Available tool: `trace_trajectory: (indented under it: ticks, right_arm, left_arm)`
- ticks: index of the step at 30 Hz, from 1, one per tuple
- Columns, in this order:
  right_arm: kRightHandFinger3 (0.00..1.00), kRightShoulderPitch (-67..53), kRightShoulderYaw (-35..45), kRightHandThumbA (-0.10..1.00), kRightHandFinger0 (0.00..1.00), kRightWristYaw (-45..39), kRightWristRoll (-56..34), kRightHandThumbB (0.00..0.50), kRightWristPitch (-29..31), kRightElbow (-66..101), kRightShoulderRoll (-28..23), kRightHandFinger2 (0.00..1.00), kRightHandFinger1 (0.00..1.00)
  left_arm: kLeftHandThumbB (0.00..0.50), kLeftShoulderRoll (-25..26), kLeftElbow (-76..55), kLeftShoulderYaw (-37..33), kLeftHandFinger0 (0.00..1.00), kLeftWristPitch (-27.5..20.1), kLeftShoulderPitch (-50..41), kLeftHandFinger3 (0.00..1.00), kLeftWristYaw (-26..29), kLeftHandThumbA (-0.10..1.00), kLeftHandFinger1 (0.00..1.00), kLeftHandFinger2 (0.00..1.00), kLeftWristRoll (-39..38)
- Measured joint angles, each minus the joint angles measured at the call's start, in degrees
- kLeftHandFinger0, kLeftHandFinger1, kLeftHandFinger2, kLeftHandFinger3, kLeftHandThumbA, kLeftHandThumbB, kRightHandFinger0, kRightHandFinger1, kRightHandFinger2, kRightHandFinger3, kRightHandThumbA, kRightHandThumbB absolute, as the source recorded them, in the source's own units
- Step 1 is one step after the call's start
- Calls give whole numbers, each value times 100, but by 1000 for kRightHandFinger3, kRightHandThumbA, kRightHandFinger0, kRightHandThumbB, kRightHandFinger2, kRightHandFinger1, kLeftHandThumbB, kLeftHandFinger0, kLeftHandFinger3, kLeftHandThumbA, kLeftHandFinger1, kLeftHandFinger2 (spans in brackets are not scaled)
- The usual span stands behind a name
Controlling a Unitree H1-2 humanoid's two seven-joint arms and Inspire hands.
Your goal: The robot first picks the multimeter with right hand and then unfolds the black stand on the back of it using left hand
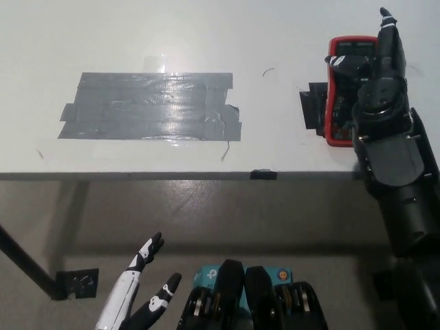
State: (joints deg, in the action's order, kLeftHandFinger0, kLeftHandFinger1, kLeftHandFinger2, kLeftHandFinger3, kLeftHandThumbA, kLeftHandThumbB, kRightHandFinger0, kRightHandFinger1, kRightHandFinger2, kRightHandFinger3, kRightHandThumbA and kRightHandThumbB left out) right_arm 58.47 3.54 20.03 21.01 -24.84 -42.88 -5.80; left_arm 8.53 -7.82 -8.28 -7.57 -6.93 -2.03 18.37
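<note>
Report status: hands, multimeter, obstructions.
Right hand over multimeter, grip unconfirmed. Left hand open, low, below table edge. Multimeter flat on table. Nothing in the way.

A red multimeter point(342, 103) lies flat at the far right of the white desk point(137, 34), beside a small black patch point(314, 106) on its left. The black right robot hand point(375, 75) is over the multimeter's right side, fingers spread above its top. A wide grey tape patch point(151, 106) lies left of centre. The white left robot hand point(141, 295) hangs open below the desk's near edge, at the lower left.
</note>
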Motion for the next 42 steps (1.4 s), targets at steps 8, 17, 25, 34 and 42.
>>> trace_trajectory:
  ticks: [8, 17, 25, 34, 42]
  right_arm:
    - [1000, 240, -103, 1000, 1000, 380, 1, 474, 5, -207, 5, 1000, 1000]
    - [1000, 253, -111, 1000, 1000, 585, -26, 497, 13, -201, 120, 1000, 1000]
    - [1000, 309, -76, 968, 1000, 597, -94, 498, 13, -210, 165, 1000, 1000]
    - [1000, 330, -93, 983, 1000, 617, -181, 500, 30, -576, 157, 1000, 1000]
    - [1000, 331, -135, 974, 1000, 636, -188, 500, 36, -733, 141, 1000, 1000]
  left_arm:
    - [78, 46, 19, -41, 1000, -40, -5, 1000, 2, 930, 1000, 1000, 107]
    - [77, 105, 60, -73, 1000, -138, -5, 1000, 4, 921, 1000, 1000, 255]
    - [81, 108, 59, -72, 1000, -172, 4, 1000, 4, 928, 1000, 1000, 336]
    - [83, 110, 67, -71, 1000, -199, 7, 1000, 8, 929, 1000, 1000, 437]
    - [65, 110, 113, -69, 1000, -273, 7, 1000, 12, 933, 1000, 1000, 510]
